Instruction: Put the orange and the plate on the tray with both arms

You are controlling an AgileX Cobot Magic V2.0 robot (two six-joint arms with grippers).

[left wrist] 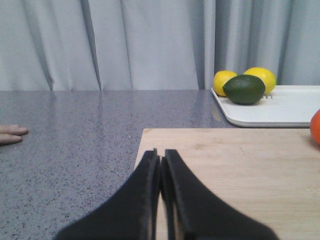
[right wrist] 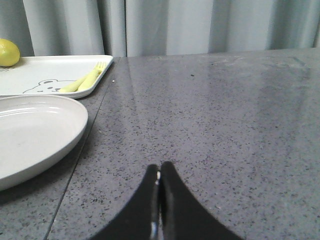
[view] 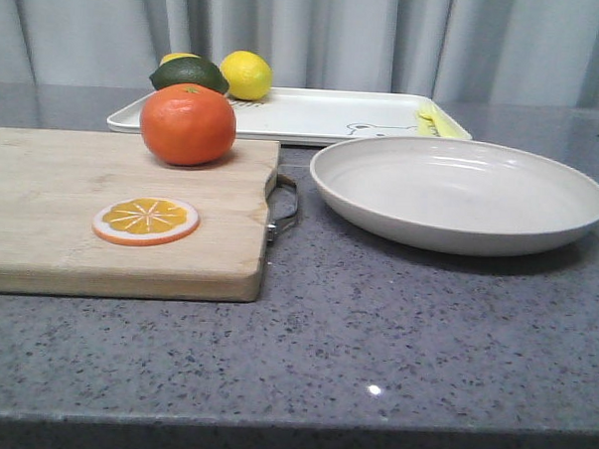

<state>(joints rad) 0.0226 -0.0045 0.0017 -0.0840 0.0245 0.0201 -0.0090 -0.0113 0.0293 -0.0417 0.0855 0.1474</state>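
The orange (view: 188,124) sits on the far right part of the wooden cutting board (view: 61,224); its edge shows in the left wrist view (left wrist: 316,127). The off-white plate (view: 458,195) lies on the counter to the right of the board and shows in the right wrist view (right wrist: 30,137). The white tray (view: 304,115) with the bear drawing lies behind both and shows in both wrist views (left wrist: 280,107) (right wrist: 45,75). My left gripper (left wrist: 160,159) is shut and empty over the board's near left corner. My right gripper (right wrist: 159,170) is shut and empty over bare counter, right of the plate. Neither gripper shows in the front view.
An orange slice disc (view: 146,221) lies on the board. Two lemons (view: 246,75) and a dark green avocado (view: 190,75) sit on the tray's far left, a yellow fork (view: 431,121) at its right. Fingers of a hand (left wrist: 11,134) rest on the counter far left. Curtains hang behind.
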